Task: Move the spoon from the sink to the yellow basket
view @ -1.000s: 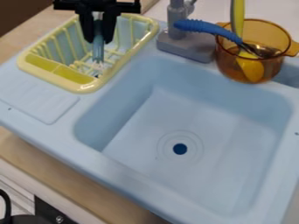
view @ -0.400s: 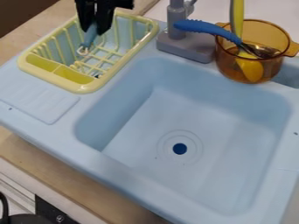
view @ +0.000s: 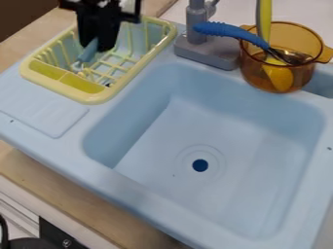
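black fingers (view: 109, 39) grip the pale blue spoon (view: 89, 50), hiding its upper end.

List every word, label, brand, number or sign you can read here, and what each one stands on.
None: no readable text on the sink, the yellow basket, the orange pot or the faucet base.
The small dark marks on the sink's edges are too small to make out; they look like dots rather than writing.
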Controlling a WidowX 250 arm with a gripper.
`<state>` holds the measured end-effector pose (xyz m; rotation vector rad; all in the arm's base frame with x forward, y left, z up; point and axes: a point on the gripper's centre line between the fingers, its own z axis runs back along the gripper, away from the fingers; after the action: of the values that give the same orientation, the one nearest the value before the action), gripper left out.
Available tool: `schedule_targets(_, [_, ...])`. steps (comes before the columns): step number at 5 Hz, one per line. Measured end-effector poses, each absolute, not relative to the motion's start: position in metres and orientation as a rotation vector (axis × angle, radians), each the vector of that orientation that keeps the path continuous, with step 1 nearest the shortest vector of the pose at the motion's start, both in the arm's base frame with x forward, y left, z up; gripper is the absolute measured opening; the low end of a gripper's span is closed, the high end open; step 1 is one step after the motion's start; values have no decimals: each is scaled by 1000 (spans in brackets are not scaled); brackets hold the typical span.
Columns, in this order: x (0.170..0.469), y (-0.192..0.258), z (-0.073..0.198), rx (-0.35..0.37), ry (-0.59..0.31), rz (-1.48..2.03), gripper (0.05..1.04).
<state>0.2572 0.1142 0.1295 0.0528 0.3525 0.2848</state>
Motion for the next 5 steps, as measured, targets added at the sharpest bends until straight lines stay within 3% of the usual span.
schedule_targets(4, [243, 113, 118, 4, 401, 264, 232])
schedule_targets(5, [241, 115, 117, -2, 407, 313, 282])
